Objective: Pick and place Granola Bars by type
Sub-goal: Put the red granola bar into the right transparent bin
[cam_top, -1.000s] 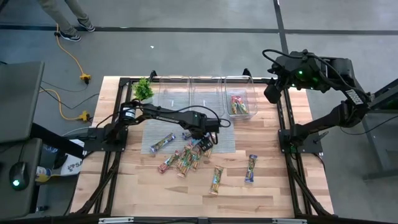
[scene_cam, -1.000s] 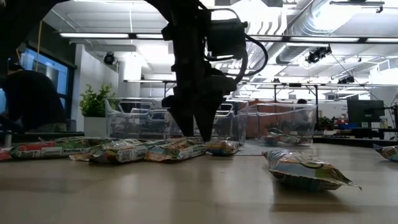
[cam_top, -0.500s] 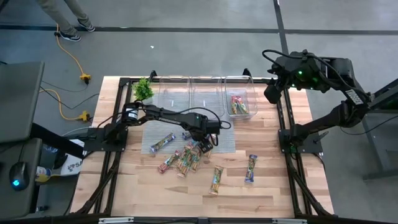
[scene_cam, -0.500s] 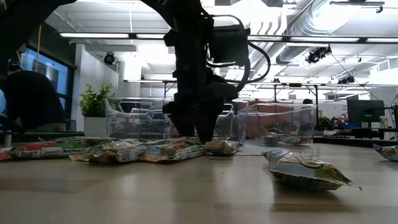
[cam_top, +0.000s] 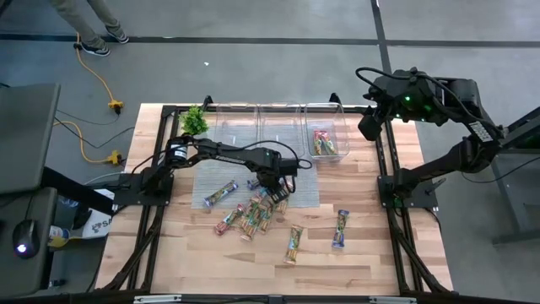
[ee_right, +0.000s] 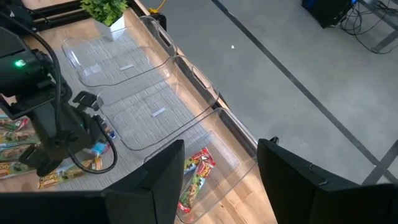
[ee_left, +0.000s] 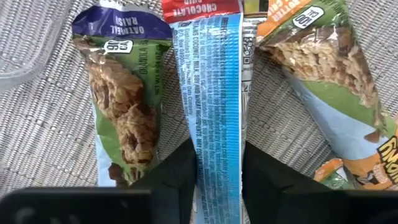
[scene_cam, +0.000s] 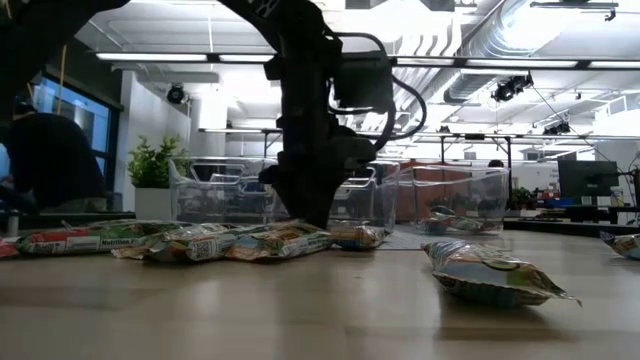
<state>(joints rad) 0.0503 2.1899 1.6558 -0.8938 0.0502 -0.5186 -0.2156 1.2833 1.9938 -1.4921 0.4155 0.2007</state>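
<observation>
Left hand point(ee_left: 217, 180) pinches the red-and-blue bar point(ee_left: 211, 93) on the mat mid-tabletop; its long axis runs straight ahead between the fingers. Right hand point(ee_right: 217, 180) waits part open, raised to the right of the bins point(ee_right: 155, 106).

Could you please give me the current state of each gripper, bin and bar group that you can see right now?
left gripper: closed on the blue-backed bar, down in the pile.
right gripper: open, empty, raised beyond the table's far right corner.
right bin: holds a few red bars.
middle bin: empty.
left bin: empty.
loose bars: unsorted, lying flat on the table.
</observation>
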